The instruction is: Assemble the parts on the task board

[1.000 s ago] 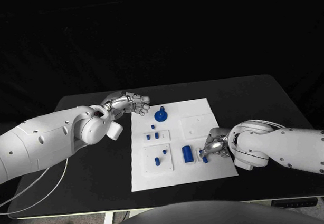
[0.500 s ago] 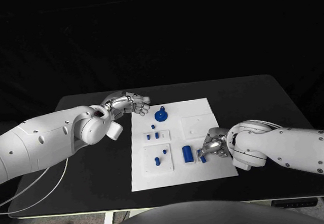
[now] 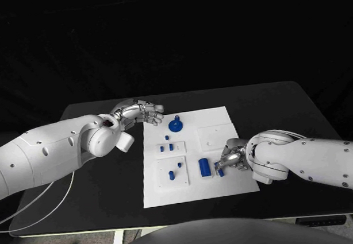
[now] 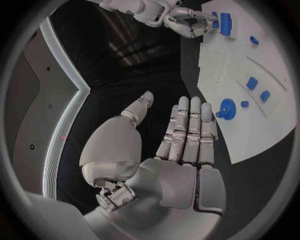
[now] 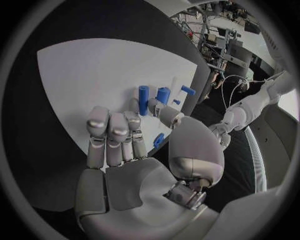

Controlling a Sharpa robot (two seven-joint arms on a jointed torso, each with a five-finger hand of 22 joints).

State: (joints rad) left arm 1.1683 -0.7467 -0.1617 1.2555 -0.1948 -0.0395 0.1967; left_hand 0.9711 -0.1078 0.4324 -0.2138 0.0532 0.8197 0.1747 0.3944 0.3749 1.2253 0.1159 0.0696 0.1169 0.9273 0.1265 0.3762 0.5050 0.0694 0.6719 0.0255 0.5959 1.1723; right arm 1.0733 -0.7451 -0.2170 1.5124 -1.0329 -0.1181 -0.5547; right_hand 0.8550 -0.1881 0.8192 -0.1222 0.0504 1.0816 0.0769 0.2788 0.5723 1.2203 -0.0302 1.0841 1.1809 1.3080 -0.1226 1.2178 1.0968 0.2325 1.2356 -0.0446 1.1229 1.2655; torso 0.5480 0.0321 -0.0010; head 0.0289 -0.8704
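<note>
The white board (image 3: 192,155) lies in the middle of the black table (image 3: 283,104), with the small blue pieces spread over it. The right hand (image 3: 232,158) rests at the board's right edge, its fingers curled down around a small blue peg (image 3: 222,173); whether the peg is truly pinched or only touched cannot be told from the head view. In the right wrist view the thumb and fingers (image 5: 115,132) bend toward the short blue piece (image 5: 159,139) close under the palm. Just left of that hand stands a larger blue cylinder (image 3: 204,167), and further left a raised white block (image 3: 172,172) carries two small blue pins (image 3: 173,174). At the far end sits a round blue knob (image 3: 175,124), with two small blue squares (image 3: 166,148) between it and the block.

The left hand (image 3: 138,111) hovers off the board's far left corner, fingers apart and holding nothing; the left wrist view shows its fingers (image 4: 187,127) straight and loosely spread.

The pieces look like hard, smooth, light plastic, so they would likely slip or roll if squeezed off-centre. The peg is probably best taken across its middle with thumb against fingertip. The cylinder stands so near the right hand that it could be knocked over, and the block's raised edge may crowd any move leftward
</note>
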